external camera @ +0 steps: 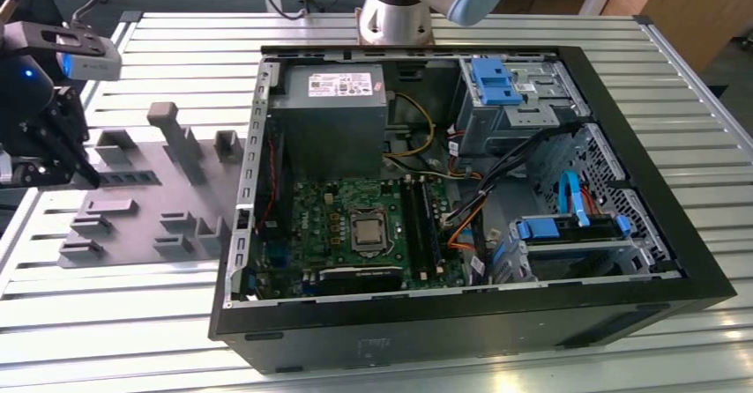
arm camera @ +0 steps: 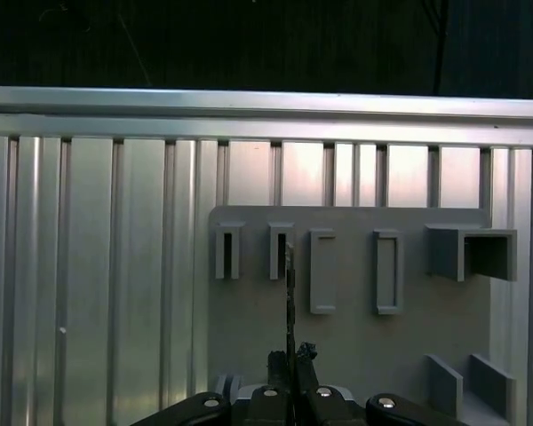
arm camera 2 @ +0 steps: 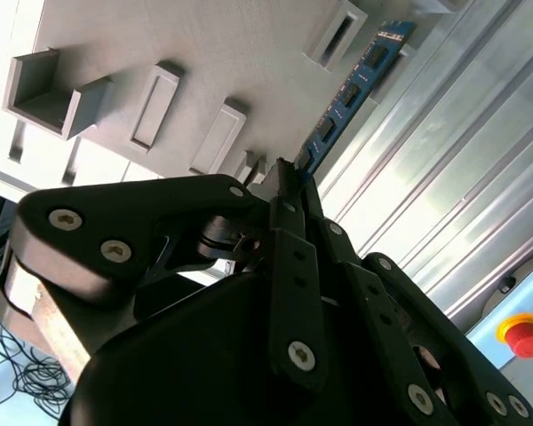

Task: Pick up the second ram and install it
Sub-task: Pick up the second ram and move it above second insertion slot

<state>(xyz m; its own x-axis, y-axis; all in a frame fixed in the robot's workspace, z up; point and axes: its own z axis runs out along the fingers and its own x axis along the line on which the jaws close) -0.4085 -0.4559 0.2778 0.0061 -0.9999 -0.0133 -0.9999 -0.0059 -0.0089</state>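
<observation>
Second wrist view: nearest us, the gripper [arm camera 2: 289, 176] has its two fingers [arm camera 2: 291, 240] drawn almost together. They pinch one end of the second ram [arm camera 2: 351, 90], whose blue-green board with dark chips runs away from the tips. Beyond it lies the grey fixture plate [arm camera 2: 204, 53], and past that the ribbed aluminium table [arm camera 2: 444, 177]. In the first wrist view we see the stick edge-on, a thin line leading off from the gripper toward the plate's row of slot frames [arm camera: 322, 271].

We judge the pick-up step to be in hand: the grasp is made and installing has not begun. Whether the stick has left the plate we cannot tell. A lift from here calls, in our judgement, for a straight pull in the board's own plane and a firm pinch, since so thin a board could twist or slip.

Farther off, in the exterior view, the open computer case [external camera: 471, 331] stands at three o'clock from the plate, well apart from the gripper. Inside it, the long black slots [external camera: 418, 221] sit at three o'clock of the processor socket [external camera: 369, 231].

We count one arm [external camera: 400, 5], one gripper and one stick held. There is one plate with four slot frames in a row plus several larger open boxes [arm camera: 471, 253], one case, and two bright blue clips [external camera: 495, 80]. The slots we cannot count.
</observation>
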